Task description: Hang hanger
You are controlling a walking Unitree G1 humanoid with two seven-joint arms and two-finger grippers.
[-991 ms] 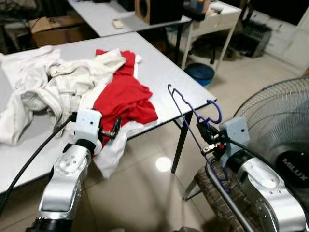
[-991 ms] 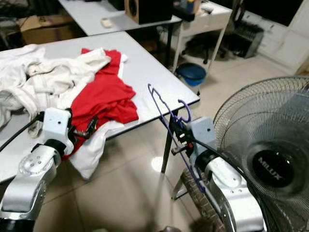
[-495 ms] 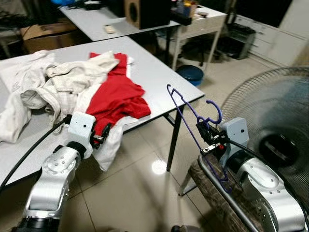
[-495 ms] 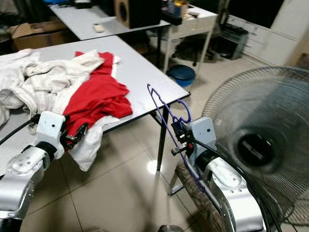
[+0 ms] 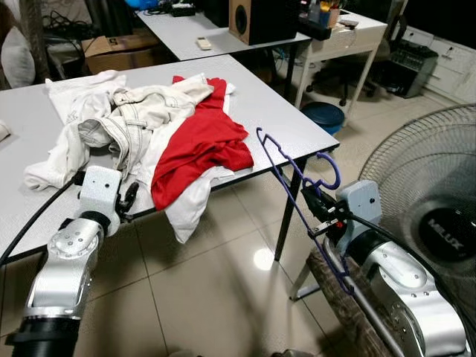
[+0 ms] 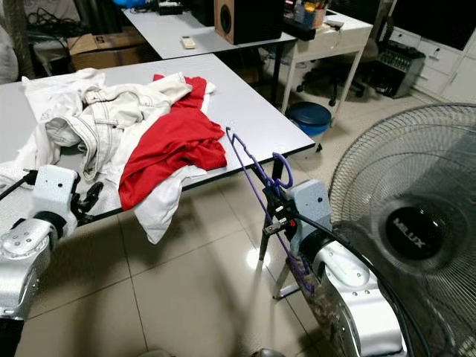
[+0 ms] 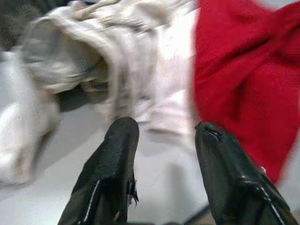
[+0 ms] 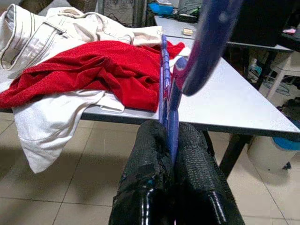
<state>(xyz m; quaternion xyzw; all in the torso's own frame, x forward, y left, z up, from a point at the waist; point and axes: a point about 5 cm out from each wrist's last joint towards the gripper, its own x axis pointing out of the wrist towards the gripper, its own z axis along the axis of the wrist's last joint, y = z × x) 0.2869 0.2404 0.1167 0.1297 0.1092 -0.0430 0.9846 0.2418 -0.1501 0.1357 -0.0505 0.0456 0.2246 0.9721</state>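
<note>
One purple hanger [image 5: 297, 195] stands clamped between the two closed fingers of the right tool [image 5: 321, 216], its hook curling just above the tool and its frame running past it on both sides, over a woven seat [image 5: 349, 316] below. One fan [image 5: 435, 223] stands just beyond that arm. The left tool [image 7: 161, 178] has its fingers apart, holding nothing, at the edge of the desk [image 5: 275, 123]. Ahead of it lie one red garment [image 5: 201, 145] and a heap of white clothes [image 5: 119, 126], count unclear. Farther off, one blue basin [image 5: 323, 117] sits on the floor; its contents cannot be seen.
</note>
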